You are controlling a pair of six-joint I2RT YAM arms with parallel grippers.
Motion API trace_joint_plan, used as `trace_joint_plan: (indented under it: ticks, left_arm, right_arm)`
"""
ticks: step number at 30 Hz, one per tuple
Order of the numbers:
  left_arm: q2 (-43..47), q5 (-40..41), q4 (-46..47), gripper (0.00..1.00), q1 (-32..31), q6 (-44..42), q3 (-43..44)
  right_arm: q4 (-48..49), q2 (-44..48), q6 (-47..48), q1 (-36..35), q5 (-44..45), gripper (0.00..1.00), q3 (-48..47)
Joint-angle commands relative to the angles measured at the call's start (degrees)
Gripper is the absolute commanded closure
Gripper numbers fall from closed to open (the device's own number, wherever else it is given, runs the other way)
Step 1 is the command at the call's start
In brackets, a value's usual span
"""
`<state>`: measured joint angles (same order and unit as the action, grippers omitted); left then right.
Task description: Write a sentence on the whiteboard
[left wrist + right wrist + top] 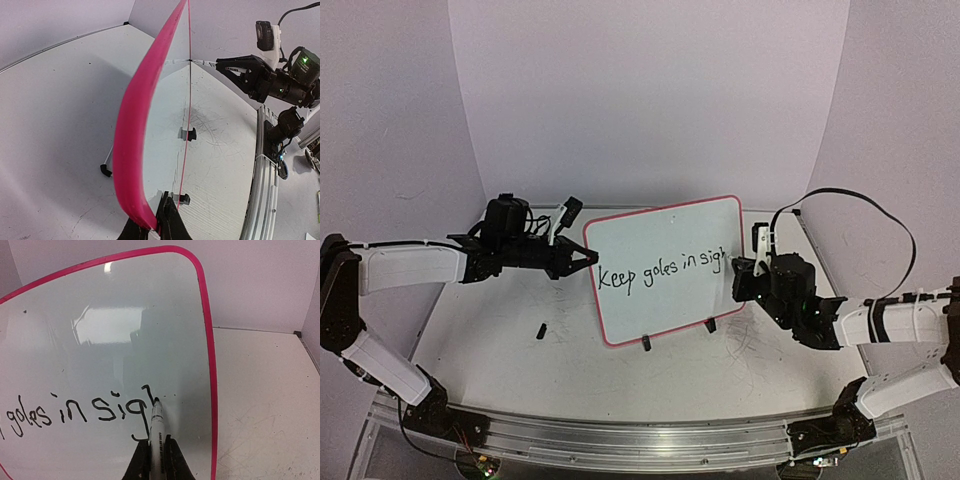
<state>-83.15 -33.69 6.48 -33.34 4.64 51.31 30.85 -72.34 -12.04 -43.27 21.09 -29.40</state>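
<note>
Tabletop (490, 330) bears whiteboard (660, 235) — marker (158, 425) tip touches right end of the sentence (100, 410).

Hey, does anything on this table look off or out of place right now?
Two things. The sentence on the whiteboard reads "goles", likely a misspelling of "goals". And a small black piece, which I can't identify, lies loose on the table left of the board.

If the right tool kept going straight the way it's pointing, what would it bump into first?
The whiteboard. The right tool holds a marker, and the marker's tip looks to be touching the board at the end of the sentence.
</note>
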Motion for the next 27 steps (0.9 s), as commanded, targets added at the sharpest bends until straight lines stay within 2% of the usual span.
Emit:
trace_joint_plan:
  ticks: [1,15,27]
  left_arm:
    - [0.3,9.3,0.2,1.0,1.0,-6.4,1.1]
    - [0.5,9.5,0.1,1.0,1.0,-6.4,1.2]
    - [0.3,9.4,0.1,1.0,1.0,-6.3,1.3]
  right_arm:
    - [2.5,-0.6,0.5,0.3,1.8,1.0,-2.3]
    - [-3.3,0.8,-2.1,0.3,1.0,1.0,-1.1]
    - [-4.1,3.6,-1.8,0.3,2.4,1.0,-0.7]
